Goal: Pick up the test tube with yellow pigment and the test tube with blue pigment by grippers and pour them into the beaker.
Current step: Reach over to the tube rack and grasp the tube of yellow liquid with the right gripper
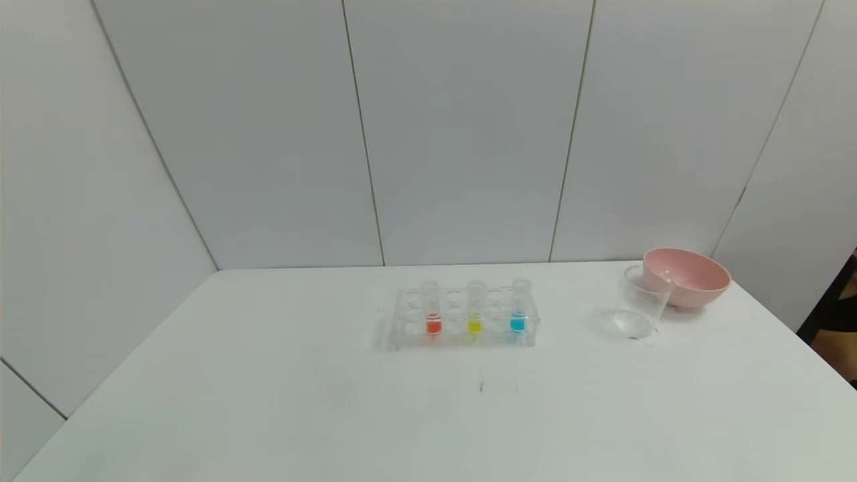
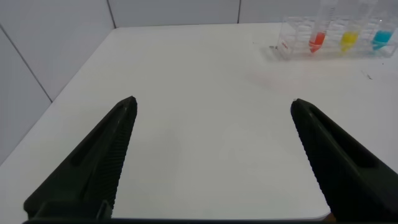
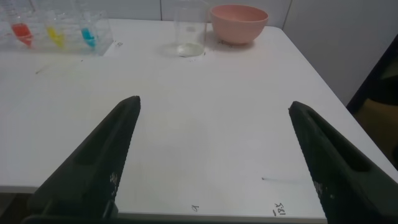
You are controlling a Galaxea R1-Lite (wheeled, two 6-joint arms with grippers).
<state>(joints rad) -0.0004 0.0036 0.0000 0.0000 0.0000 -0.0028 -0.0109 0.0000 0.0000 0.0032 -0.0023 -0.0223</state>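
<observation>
The yellow test tube (image 1: 475,309) and the blue test tube (image 1: 519,306) stand upright in a clear rack (image 1: 402,328) at the table's middle, with a red tube (image 1: 432,310) to their left. The clear beaker (image 1: 641,302) stands to the right of the rack, empty. The yellow tube (image 2: 349,38) and blue tube (image 2: 380,38) also show in the left wrist view, and the yellow tube (image 3: 55,35), blue tube (image 3: 88,35) and beaker (image 3: 188,28) in the right wrist view. My left gripper (image 2: 212,106) and right gripper (image 3: 214,104) are open and empty, near the table's front edge, out of the head view.
A pink bowl (image 1: 685,276) sits just behind and right of the beaker, touching or nearly touching it. The white table (image 1: 268,402) is backed by white wall panels. The table's right edge drops off near a dark area (image 1: 833,321).
</observation>
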